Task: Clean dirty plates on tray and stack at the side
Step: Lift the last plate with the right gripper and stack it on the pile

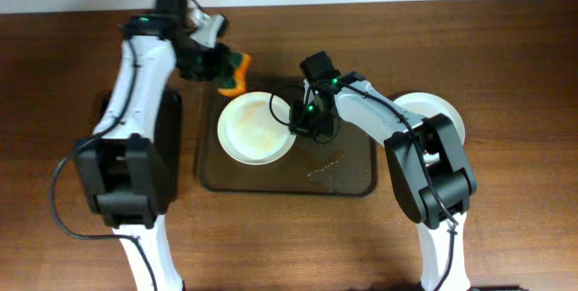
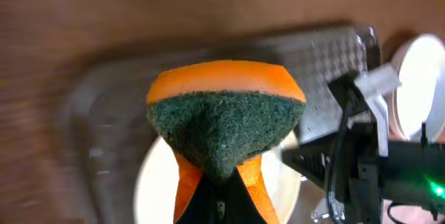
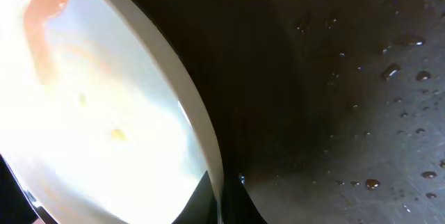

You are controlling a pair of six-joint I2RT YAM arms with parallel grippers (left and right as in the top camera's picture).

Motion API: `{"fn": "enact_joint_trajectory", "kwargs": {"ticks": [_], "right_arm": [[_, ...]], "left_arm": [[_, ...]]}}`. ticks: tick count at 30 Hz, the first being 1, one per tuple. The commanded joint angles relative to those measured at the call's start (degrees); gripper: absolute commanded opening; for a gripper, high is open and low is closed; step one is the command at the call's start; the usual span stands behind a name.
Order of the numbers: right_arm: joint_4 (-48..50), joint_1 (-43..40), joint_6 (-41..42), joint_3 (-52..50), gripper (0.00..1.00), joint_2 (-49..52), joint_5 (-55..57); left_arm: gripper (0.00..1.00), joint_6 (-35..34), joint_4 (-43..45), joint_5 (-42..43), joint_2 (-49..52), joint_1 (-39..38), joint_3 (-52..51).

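Observation:
A white plate (image 1: 255, 126) with faint orange sauce streaks lies on the left half of the dark brown tray (image 1: 348, 175). My right gripper (image 1: 300, 121) is shut on the plate's right rim. In the right wrist view the rim (image 3: 201, 133) runs between the jaws (image 3: 221, 206), with an orange smear at top left. My left gripper (image 1: 217, 63) is shut on an orange sponge with a green scouring face (image 1: 235, 70), held above the tray's far left corner. The sponge (image 2: 226, 120) fills the left wrist view, above the plate (image 2: 156, 182). Clean white plates (image 1: 442, 115) are stacked right of the tray.
A narrow black tray (image 1: 172, 137) lies left of the brown tray, under my left arm. Water drops dot the tray floor (image 3: 375, 113). The brown wooden table (image 1: 271, 246) extends in front.

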Motion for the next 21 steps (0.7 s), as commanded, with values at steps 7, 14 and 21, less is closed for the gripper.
{"fn": "enact_joint_trajectory", "kwargs": {"ticks": [7,14,21], "right_arm": [[-8.4,0.3,-12.3,1.0,0.04,-13.4,6.1],[-14.7,8.3,-15.8,1.0,0.04,-23.0,41.0],[-15.3,23.8,-15.8,1.0,0.04,-21.8,79.0]], "left_arm": [[0.00,-1.0,-9.2,-12.6,-0.3,4.9,1.5],[0.00,-1.0,-8.5,-12.7,-0.3,4.9,1.4],[0.00,-1.0,-8.5,-12.7,-0.3,4.9,1.4]]}}
